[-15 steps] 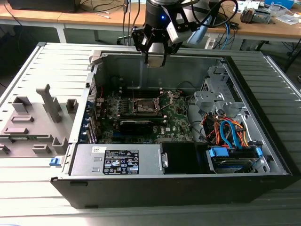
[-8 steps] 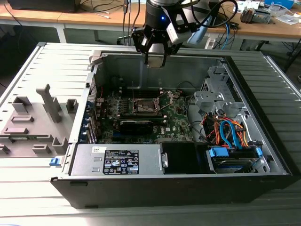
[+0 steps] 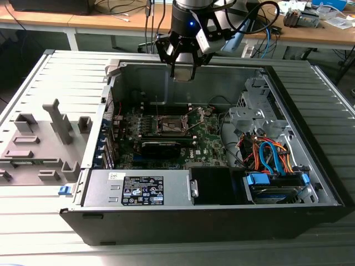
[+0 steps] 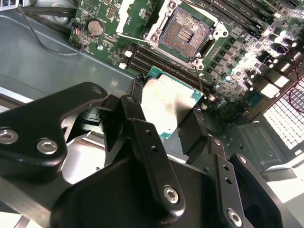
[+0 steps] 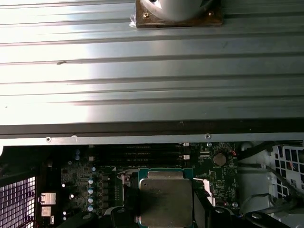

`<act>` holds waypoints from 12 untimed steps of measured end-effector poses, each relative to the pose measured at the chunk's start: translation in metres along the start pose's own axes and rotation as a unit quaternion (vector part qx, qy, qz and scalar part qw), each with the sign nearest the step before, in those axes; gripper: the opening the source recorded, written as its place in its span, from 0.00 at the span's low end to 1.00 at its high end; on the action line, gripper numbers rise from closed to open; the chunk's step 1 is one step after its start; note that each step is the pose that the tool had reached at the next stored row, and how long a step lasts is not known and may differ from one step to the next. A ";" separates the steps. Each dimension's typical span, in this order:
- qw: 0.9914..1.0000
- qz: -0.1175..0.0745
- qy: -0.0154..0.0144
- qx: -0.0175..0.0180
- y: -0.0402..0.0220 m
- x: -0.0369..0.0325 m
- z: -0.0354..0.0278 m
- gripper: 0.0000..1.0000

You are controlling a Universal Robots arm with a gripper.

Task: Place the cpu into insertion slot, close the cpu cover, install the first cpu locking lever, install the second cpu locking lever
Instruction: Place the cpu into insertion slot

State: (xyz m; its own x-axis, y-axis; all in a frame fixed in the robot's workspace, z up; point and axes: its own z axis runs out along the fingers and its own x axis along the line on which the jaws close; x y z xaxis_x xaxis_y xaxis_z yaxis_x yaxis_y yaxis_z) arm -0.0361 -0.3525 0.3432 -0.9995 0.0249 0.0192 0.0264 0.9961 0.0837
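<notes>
Pincer (image 3: 183, 71) clenched on the cpu (image 4: 167, 105), fingers (image 4: 137, 92) on two opposite edges, chip's metal lid facing the cameras in both wrist views. It hangs by the rim of the open computer case (image 3: 233, 221), high over the board (image 3: 208, 141). Insertion slot (image 3: 169, 123) sits mid-board, uncovered, contacts bare, well apart from the chip.

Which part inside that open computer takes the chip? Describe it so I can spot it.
Look inside the open computer case, at the green motherboard. Near its middle sits the insertion slot: a square silver frame around a dark centre, unlike the long black card beside it.
</notes>
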 end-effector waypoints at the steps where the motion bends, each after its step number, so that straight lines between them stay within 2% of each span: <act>1: 1.000 0.000 0.000 0.000 0.0000 0.0000 0.0003 0.55; 12: 1.000 0.000 0.000 0.001 -0.0003 0.0000 0.0029 0.55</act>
State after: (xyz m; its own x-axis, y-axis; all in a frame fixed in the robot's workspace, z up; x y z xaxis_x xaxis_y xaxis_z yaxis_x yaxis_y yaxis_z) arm -0.0361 -0.3525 0.3403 -0.9995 0.0250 0.0191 0.0265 0.9962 0.0824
